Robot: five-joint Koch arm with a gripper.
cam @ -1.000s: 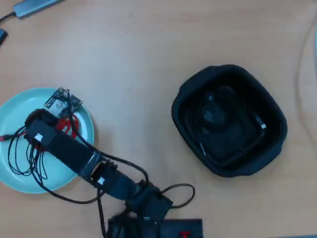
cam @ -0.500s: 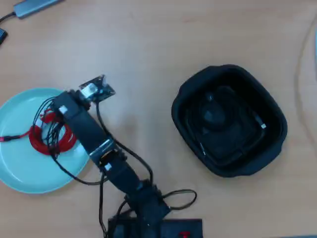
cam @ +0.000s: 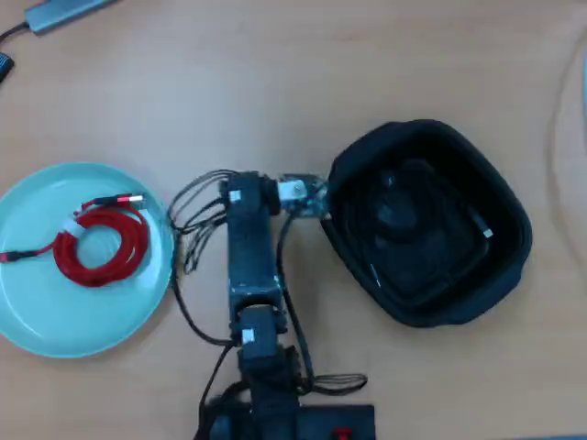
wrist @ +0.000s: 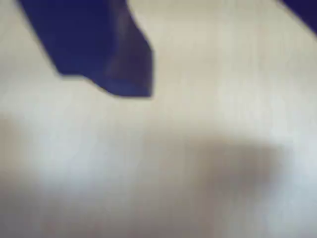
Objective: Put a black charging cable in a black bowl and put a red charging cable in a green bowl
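Observation:
In the overhead view the red charging cable (cam: 96, 243) lies coiled in the pale green bowl (cam: 37, 321) at the left, with nothing holding it. The black bowl (cam: 514, 266) stands at the right. The black charging cable (cam: 484, 233) lies inside it, its light plug tip showing. My gripper (cam: 303, 194) hovers between the bowls, just off the black bowl's left rim. The blurred wrist view shows one blue finger (wrist: 99, 49) at the upper left and a second blue edge in the top right corner. Bare wood lies between them, so the jaws stand apart and hold nothing.
The arm's base (cam: 284, 422) sits at the bottom centre, with loose black wires (cam: 188, 229) hanging beside the arm. A grey device (cam: 64, 11) lies at the top left edge, and a pale cord (cam: 558, 119) runs along the right edge.
The arm swung right, from above the green bowl to the black bowl's left rim. The red cable stayed behind, lying free in the green bowl.

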